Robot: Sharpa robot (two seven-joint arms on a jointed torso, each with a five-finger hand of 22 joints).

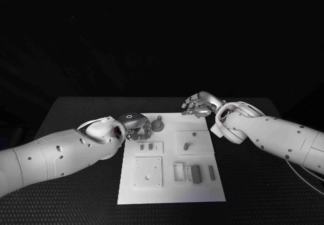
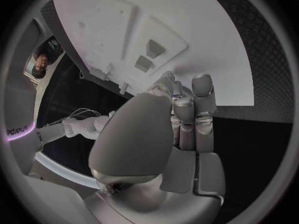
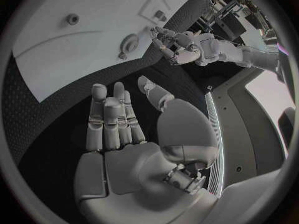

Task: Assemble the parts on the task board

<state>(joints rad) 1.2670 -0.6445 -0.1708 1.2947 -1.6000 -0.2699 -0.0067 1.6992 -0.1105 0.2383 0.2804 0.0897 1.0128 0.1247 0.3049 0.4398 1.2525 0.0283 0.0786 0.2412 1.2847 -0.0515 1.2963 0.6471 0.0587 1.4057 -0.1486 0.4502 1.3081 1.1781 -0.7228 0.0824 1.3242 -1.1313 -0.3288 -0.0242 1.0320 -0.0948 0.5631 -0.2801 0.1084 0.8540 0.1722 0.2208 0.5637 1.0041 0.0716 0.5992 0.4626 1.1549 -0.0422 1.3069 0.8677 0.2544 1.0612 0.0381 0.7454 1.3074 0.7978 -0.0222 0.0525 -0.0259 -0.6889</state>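
The white task board (image 1: 202, 192) lies lengthwise in the middle of the black table. Grey parts rest on it: a round part (image 1: 157, 124) near the far left corner, two short pieces (image 1: 146, 147) on a raised plate, and a long bar (image 1: 195, 174) among the near slots. My left hand (image 1: 137, 126) hovers at the board's left edge beside the round part, fingers curled. My right hand (image 1: 199, 105) hangs over the board's far edge, palm bare with its fingers apart (image 3: 115, 119). The right wrist view also shows the board (image 3: 62, 64), the round part (image 3: 129, 42) and the left hand (image 3: 177, 45).
A square raised plate (image 1: 148, 171) with small holes sits at the board's near left, and another plate (image 1: 192, 140) at mid right carries a peg and a short piece. Black table (image 1: 74, 108) surrounds the board on all sides.
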